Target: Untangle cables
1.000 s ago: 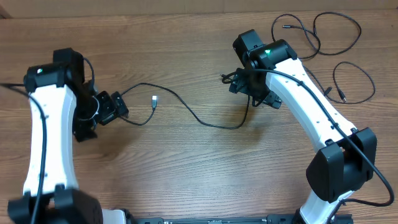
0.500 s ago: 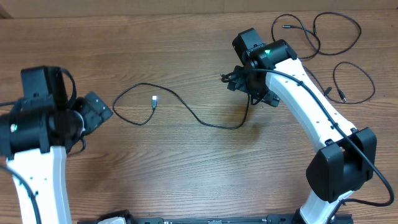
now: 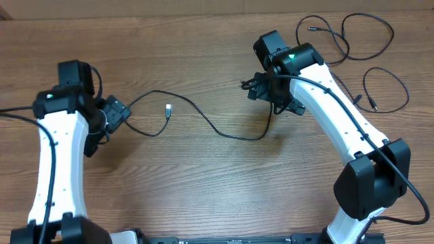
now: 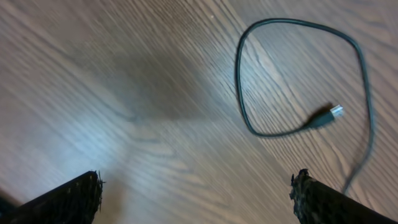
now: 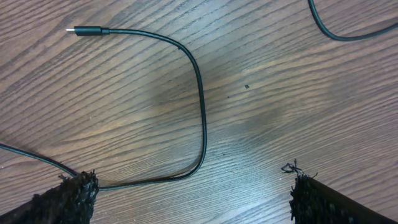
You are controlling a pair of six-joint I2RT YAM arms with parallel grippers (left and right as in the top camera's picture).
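Note:
A long thin black cable [image 3: 203, 118] lies across the table's middle, with a loop at its left and a silver-tipped plug [image 3: 168, 108]. My left gripper [image 3: 115, 114] is just left of that loop, open and empty. In the blurred left wrist view the loop [image 4: 239, 81] and plug [image 4: 336, 112] lie ahead of the gripper [image 4: 196, 202]. My right gripper [image 3: 268, 95] hovers over the cable's right end, open. In the right wrist view [image 5: 193, 199] that cable [image 5: 200, 106] curves past the left fingertip [image 5: 68, 199], and its plug [image 5: 79, 30] lies free.
Two more separate black cables lie at the table's far right: one loose loop [image 3: 346, 34] at the back and one [image 3: 386, 91] beside the right arm. A piece of one shows in the right wrist view [image 5: 336, 32]. The table is bare wood [image 3: 203, 183].
The left gripper drew back to the left off the cable loop, then came back close to it. The loop lies free on the table. The right arm has not moved.

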